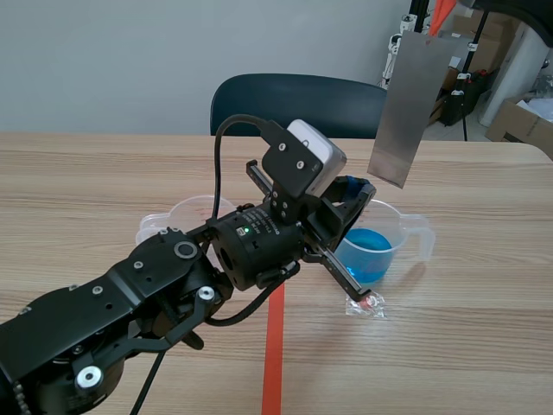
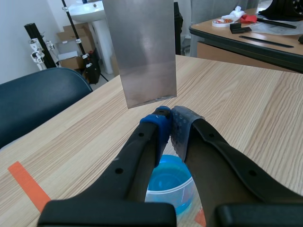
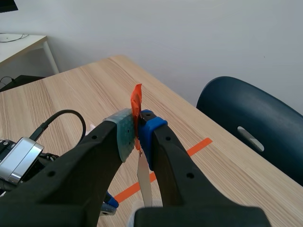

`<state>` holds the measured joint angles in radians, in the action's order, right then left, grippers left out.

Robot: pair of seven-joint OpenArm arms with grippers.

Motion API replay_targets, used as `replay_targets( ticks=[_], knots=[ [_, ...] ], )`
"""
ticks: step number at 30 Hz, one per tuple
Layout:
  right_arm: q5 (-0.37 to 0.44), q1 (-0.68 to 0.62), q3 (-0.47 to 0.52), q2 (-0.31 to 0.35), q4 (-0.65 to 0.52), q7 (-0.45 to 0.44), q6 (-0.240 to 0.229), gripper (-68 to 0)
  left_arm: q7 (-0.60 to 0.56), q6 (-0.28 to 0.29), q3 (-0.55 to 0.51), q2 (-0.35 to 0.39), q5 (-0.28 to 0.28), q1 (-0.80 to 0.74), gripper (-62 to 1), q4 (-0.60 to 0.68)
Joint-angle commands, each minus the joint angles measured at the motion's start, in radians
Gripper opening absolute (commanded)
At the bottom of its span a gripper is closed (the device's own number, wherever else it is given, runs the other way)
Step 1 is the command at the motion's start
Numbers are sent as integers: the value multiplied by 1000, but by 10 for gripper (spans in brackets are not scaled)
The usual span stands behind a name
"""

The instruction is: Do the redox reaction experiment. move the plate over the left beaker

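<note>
High above the right side of the wooden table [image 1: 484, 259], a thin grey metal plate [image 1: 403, 102] hangs upright and slightly tilted, its lower edge in the air near the beaker of blue liquid [image 1: 373, 248]. The right gripper [image 3: 137, 133] is clamped on the plate's top edge, where an orange tape tab [image 3: 136, 101] sticks up between its pads. The left gripper [image 2: 170, 118] has its fingers pressed together on nothing, low over the blue beaker and just short of the plate. The clear left beaker [image 1: 177, 214] stands off to the side, partly hidden behind the left arm. The plate looks stiff, light and smooth, probably slippery, so a firm pinch at the taped top edge seems the safest hold, letting the sheet hang free
</note>
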<state>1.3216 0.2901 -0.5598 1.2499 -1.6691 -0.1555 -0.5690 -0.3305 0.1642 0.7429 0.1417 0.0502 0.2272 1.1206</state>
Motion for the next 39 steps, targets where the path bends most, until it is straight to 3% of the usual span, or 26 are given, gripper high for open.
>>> replay_targets(
  ticks=[1, 24, 26, 32, 39],
  knots=[
    [18, 23, 24, 13, -7, -16, 0, -671, -16, -2, -5, -2, 10, 3, -584, 23],
    [18, 23, 24, 13, -7, -16, 0, -671, -16, 3, -5, 32, 10, 2, -579, 23],
    [18, 23, 24, 13, -7, -16, 0, -671, -16, 12, -5, 46, 10, 2, -542, 23],
    [18, 23, 24, 13, -7, -16, 0, -671, -37, 14, -5, 93, 14, -25, -344, 34],
    [18, 23, 24, 13, -7, -16, 0, -671, -215, 13, -10, 206, 17, -159, -182, 134]
  ],
)
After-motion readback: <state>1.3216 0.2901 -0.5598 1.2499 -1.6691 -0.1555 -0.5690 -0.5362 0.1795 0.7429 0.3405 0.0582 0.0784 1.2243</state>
